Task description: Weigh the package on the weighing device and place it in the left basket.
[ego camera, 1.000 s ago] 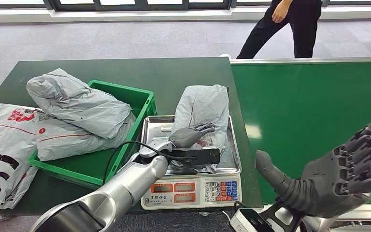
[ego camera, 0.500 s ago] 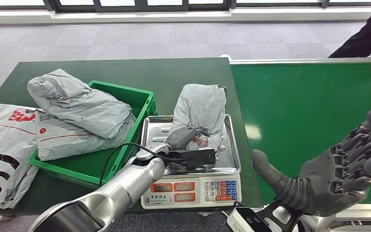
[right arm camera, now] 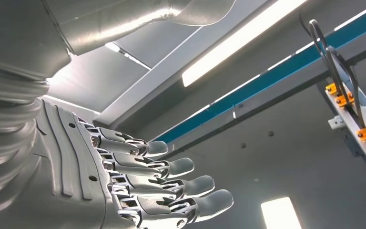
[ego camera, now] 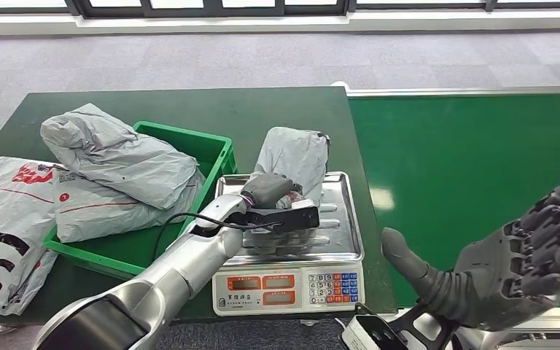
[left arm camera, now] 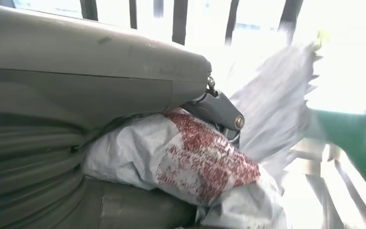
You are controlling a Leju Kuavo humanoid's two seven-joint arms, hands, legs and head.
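**Package coming off the scale, left hand**

Since a second ago the left hand (ego camera: 266, 191) has drawn back toward the basket side, and the package (ego camera: 292, 157) has slid with it across the scale (ego camera: 339, 233). Left hand grips the package's near end; the wrist view shows the red-printed wrap (left arm camera: 195, 152) pressed between thumb and fingers. Far end trails beyond the hand, over the pan's back edge. Right hand (ego camera: 514, 255) is held up, fingers apart, empty.

Judgement: lift before swinging so the loose end clears the basket (ego camera: 219, 157) rim beside the hand; the piled bags (ego camera: 117, 157) leave little room.
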